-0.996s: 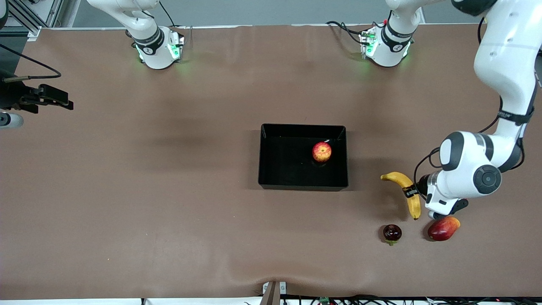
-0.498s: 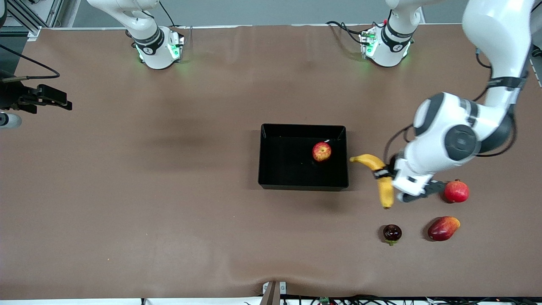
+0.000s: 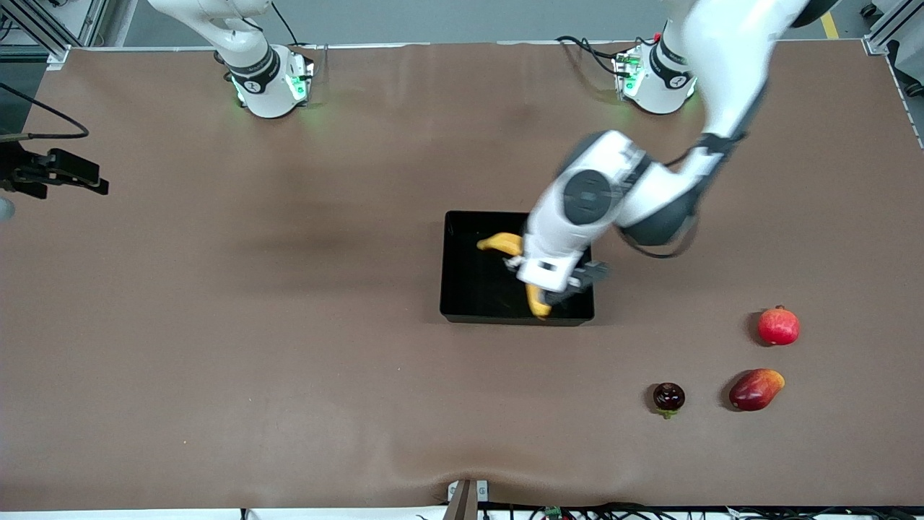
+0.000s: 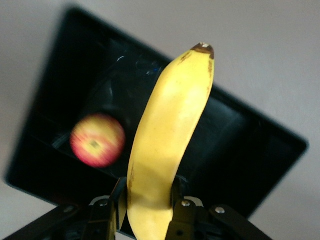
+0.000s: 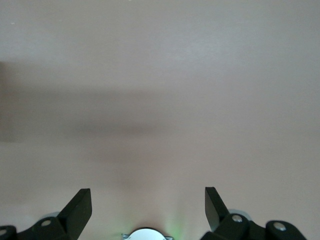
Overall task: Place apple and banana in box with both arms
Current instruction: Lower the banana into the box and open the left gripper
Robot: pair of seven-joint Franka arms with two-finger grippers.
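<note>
The box is a shallow black tray at the table's middle. My left gripper is over it, shut on the banana, which hangs in the air above the tray. In the left wrist view the left gripper clamps the banana around its middle, with the box below. The apple, red with yellow patches, lies in the box; in the front view the arm hides it. My right gripper waits, open and empty, over the right arm's end of the table.
Three fruits lie toward the left arm's end, nearer the front camera than the box: a uniformly red round fruit, a red-orange mango and a small dark fruit.
My left gripper has lifted the banana from beside the other fruits and carried it over the box. The right gripper has drifted slightly toward the table's end.
</note>
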